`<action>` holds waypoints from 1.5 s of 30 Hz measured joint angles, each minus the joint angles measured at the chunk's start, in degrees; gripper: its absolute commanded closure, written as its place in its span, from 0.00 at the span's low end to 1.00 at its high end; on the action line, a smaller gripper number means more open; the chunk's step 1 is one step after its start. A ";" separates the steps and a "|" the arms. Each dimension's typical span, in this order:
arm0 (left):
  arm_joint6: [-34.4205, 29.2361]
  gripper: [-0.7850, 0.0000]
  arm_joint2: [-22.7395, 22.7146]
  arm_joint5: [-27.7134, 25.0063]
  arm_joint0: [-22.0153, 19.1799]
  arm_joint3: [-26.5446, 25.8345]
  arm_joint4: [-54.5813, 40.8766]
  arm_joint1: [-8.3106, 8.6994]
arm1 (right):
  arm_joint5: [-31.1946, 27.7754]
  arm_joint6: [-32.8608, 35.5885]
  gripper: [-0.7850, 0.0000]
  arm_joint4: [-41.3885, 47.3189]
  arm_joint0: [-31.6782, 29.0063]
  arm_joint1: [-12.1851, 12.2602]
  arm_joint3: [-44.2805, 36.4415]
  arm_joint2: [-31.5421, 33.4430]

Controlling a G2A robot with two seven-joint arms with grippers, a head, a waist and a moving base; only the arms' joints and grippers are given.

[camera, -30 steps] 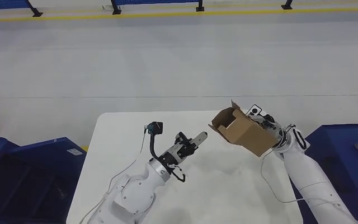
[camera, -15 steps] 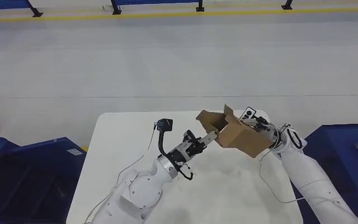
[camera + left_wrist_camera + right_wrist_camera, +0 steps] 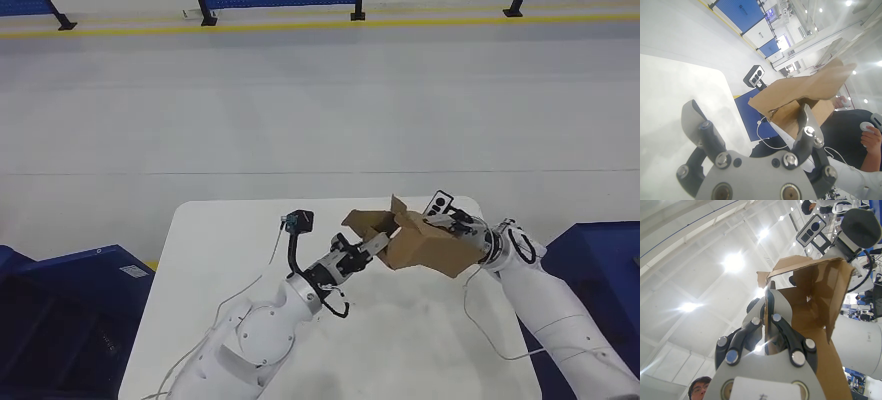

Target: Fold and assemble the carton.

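Table [image 3: 220, 260]: white top, rounded corners, matte, nothing lying on the bare part nearer the left arm. Open blue bins flank it, one on the left [image 3: 70, 300], one on the right [image 3: 600, 250].

Room: pale grey floor [image 3: 300, 110] runs well back to a yellow line [image 3: 300, 25], with blue barrier panels [image 3: 280, 4] on black feet just past it. High white ceiling with beams and bright lamps [image 3: 732, 260].

Carton [image 3: 420, 243]: brown cardboard, held in the air over the table's far right corner, tilted, its open end turned toward the left arm. Flaps are loose and splayed, not folded shut.

Right gripper [image 3: 767, 298]: clamped tight on one side wall of the carton [image 3: 810, 313], one finger on each face of the board.

Left gripper [image 3: 372, 240]: at the carton's open end, jaws spread wide. In the left wrist view, the left gripper [image 3: 748, 108] has one finger up against the carton [image 3: 802, 89] beneath a flap. The other finger stands clear of the cardboard, above the table.
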 measured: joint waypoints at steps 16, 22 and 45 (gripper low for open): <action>-0.62 0.00 -4.90 -2.16 4.73 -4.48 -0.11 0.58 | -0.13 0.13 1.00 2.65 1.23 0.58 1.30 0.23; -1.26 0.00 -3.55 -1.60 4.10 -2.81 1.39 0.30 | -0.62 0.61 1.00 1.45 0.67 0.66 0.28 -0.21; -1.13 0.00 -4.21 -0.80 5.16 -3.65 2.26 -0.04 | -9.02 -2.57 1.00 -3.74 -0.47 0.88 -0.03 3.96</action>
